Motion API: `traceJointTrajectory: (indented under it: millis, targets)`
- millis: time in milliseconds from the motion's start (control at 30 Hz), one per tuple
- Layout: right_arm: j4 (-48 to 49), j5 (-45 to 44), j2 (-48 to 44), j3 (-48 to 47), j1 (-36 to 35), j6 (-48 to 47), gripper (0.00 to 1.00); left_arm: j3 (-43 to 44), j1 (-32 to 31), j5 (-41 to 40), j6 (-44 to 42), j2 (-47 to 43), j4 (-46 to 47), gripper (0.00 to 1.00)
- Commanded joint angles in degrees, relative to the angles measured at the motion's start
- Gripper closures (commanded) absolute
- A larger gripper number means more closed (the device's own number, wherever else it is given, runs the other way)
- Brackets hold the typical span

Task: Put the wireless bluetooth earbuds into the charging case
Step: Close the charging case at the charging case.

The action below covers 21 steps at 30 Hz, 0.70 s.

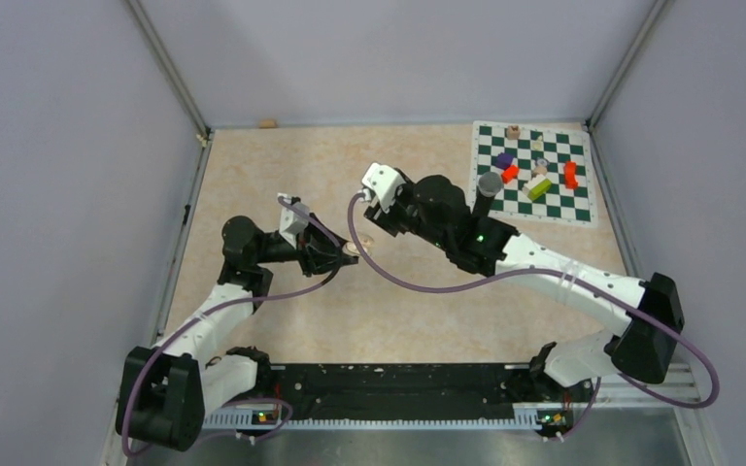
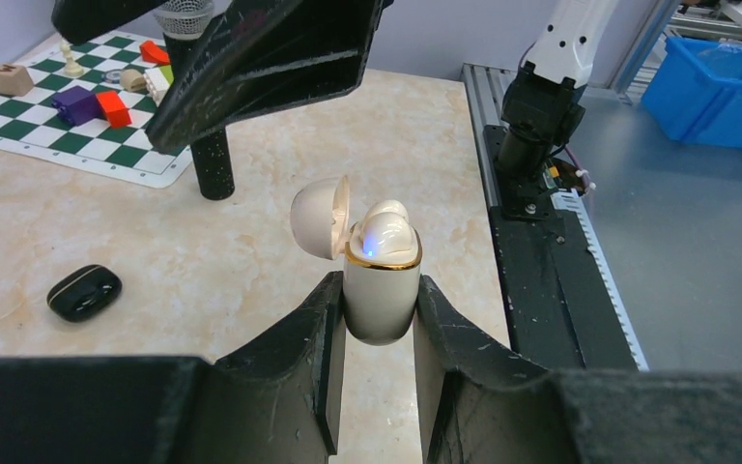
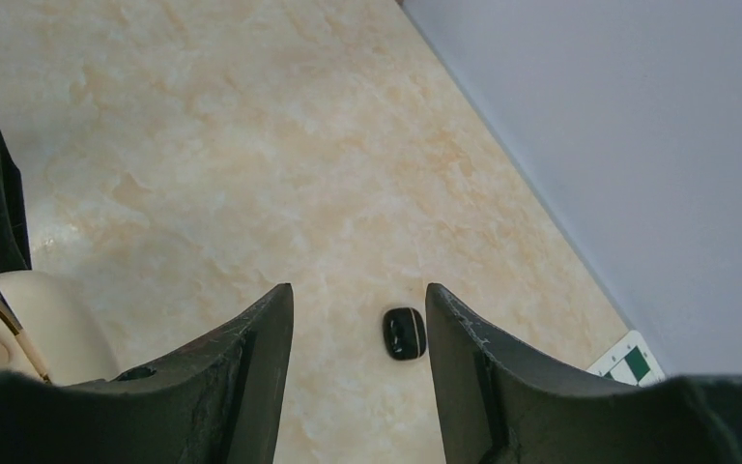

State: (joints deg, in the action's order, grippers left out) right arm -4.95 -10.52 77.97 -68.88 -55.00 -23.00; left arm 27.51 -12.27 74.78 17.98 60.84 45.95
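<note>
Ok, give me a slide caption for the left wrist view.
Left gripper clamps the cream charging case, lid open, a whitish earbud seated inside, blue light glowing.

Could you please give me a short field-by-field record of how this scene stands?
left gripper: shut on the cream charging case, held upright
lid: open, swung to one side
whitish earbuds: seated in the case, a blue light showing
right gripper: open, nothing between its fingers, close to the case
black case: looks closed, lying on the table, apart from both grippers
chessboard mat: far right, carrying coloured blocks
</note>
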Motion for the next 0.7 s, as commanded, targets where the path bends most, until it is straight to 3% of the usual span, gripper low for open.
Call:
traceJointTrajectory:
  millis: [0,133,267,400,467,667]
  targets:
    - [0.2,6.0,-0.3,-1.0,-0.3,-1.0,0.48,0.3,-0.5,1.8,-3.0,-1.2,-1.5,1.00]
    - [-3.6,17.5,-3.3,-1.4,-0.3,-1.2,0.48,1.1,-0.5,-0.4,-6.6,-0.6,-6.4,1.00]
    - [-11.1,36.4,-7.0,-3.6,0.0,-1.0,0.48,1.4,-0.5,-2.6,-9.2,-0.1,-8.8,1.00]
    - [-13.7,45.0,-9.9,-5.9,1.1,0.9,0.48,1.6,-0.5,-3.4,-8.9,0.3,-8.8,1.00]
    - [-13.0,42.4,-10.9,-6.1,1.7,1.5,0.48,1.8,-0.5,-3.5,-8.8,0.4,-8.5,1.00]
    - [1.5,14.7,-7.3,0.6,1.7,1.4,0.47,1.8,-0.7,0.4,-5.4,0.9,-4.6,1.00]
